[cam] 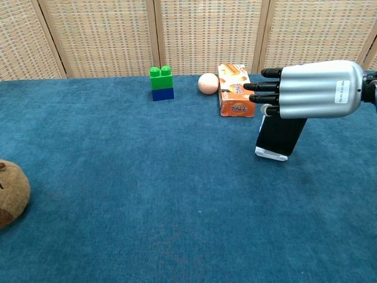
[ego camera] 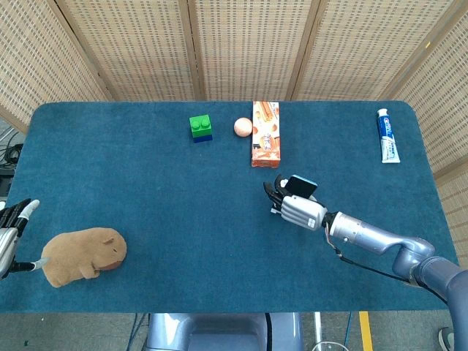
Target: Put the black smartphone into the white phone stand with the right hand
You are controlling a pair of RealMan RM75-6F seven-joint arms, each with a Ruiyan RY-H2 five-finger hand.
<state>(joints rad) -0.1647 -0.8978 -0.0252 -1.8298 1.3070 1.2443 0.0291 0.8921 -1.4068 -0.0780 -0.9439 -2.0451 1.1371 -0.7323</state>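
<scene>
The black smartphone (cam: 281, 135) is standing nearly upright in the white phone stand (cam: 271, 154), its long axis running up and down with a slight lean; only the stand's white lip is showing at the phone's foot in the chest view. The pair is sitting on the blue bench (ego camera: 146, 183) right of centre, at about five o'clock from the orange box (ego camera: 265, 133) in the head view.

The right hand (cam: 312, 90) is hovering over the top of the phone, its fingers (cam: 259, 91) reaching straight out and apart, not wrapping anything. From those fingers the phone is lying at roughly five o'clock in the chest view, tucked just under the palm; whether the palm is touching the phone's top edge cannot be told. The phone looks seated, so the next move is likely turning on lifting the hand straight away along the phone's long axis without tipping it.

The left hand (ego camera: 10, 227) is resting well apart at the bench's nine o'clock edge, beside a brown plush toy (ego camera: 82, 255), fingers loosely spread and holding nothing.
</scene>
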